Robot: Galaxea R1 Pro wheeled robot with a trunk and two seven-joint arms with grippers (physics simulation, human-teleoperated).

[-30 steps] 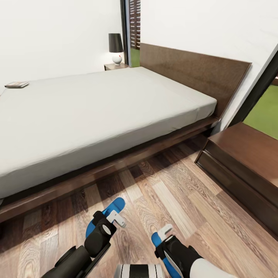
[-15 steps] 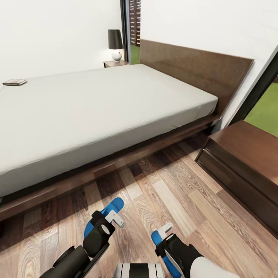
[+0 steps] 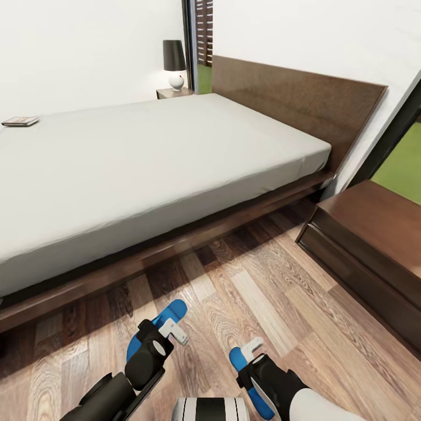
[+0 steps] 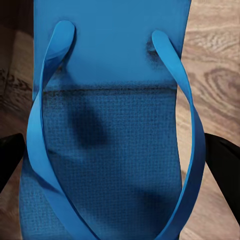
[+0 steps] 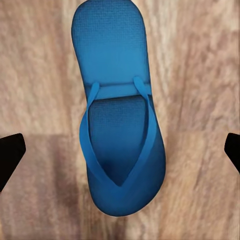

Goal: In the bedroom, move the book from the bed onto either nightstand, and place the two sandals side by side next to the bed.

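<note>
Bed (image 3: 146, 152) dominates, book (image 3: 20, 121) at its far edge. Below bed's near side, one sandal on floor: left gripper (image 3: 169, 330) holds the other, right gripper (image 3: 252, 349) spread wide, empty. Risk: sandals end up splayed, not parallel.

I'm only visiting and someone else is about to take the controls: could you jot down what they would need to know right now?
Left gripper: closed on one blue sandal, holding it.
Right gripper: open, above the other sandal, which lies flat on the wood floor.
Only the right sandal lies on the floor beside the bed, at an angle to the held one.
Book: on the mattress at its far edge, untouched.
Nightstands: one by the headboard with a lamp, one nearer on the robot's right.
Still to do: place the held sandal beside the other.
Left: carry the book to a nightstand.
</note>
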